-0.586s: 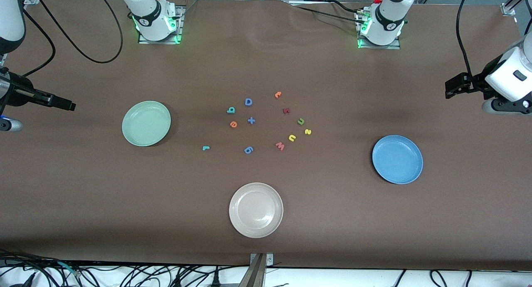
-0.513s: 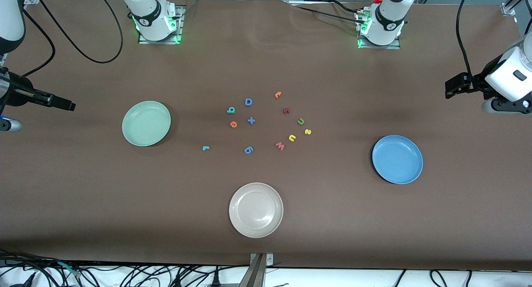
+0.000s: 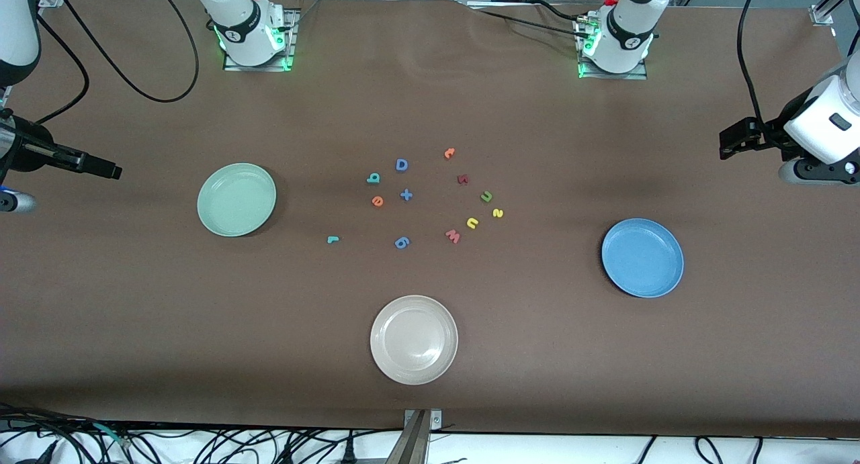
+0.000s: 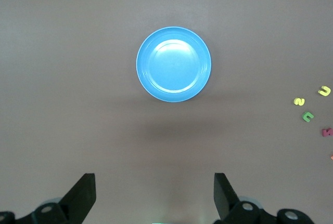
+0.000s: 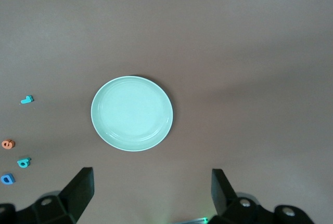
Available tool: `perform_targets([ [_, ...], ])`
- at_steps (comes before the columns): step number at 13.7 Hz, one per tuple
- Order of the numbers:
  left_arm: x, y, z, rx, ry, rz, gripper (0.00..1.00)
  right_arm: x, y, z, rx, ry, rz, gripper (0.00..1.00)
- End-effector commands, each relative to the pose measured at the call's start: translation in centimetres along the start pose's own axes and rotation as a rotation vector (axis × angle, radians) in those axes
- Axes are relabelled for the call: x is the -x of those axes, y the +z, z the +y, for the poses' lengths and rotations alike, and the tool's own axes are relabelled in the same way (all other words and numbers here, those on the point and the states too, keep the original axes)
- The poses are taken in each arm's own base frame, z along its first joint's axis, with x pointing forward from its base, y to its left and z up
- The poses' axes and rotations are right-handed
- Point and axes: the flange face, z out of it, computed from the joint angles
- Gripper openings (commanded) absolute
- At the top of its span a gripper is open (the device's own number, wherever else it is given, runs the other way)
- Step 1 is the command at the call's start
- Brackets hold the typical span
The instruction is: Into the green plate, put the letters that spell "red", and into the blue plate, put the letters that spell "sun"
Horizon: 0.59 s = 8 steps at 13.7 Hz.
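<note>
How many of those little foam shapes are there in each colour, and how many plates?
Teal foam shapes: 2, the d and the r
Blue: 3, the D, the plus and the 6
Orange: 2
Yellow: 2
Green: 1
Dark red: 1
Pink: 1
Plates: 3, green plate, blue plate, beige plate
Total: 15

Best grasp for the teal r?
Come straight down on the teal r and pinch across its stem. It lies flat and alone on the table, nothing close by, toward the green plate, so the right gripper, open, suits it best.
</note>
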Motion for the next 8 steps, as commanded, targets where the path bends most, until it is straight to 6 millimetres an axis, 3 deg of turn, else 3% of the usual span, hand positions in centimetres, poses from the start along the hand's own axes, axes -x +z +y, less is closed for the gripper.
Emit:
perform_targets([
  [1, -0.32, -0.54, 0.21, 0.025, -0.006, 0.009, 1.0, 0.44, -0.71, 0.23, -0.013, -0.007, 0.0, 1.0],
  [8, -0.37, -0.46, 0.22, 0.025, -0.006, 0.008, 1.0, 0.34, -0.7, 0.84, -0.012, -0.001, 0.0, 1.0],
])
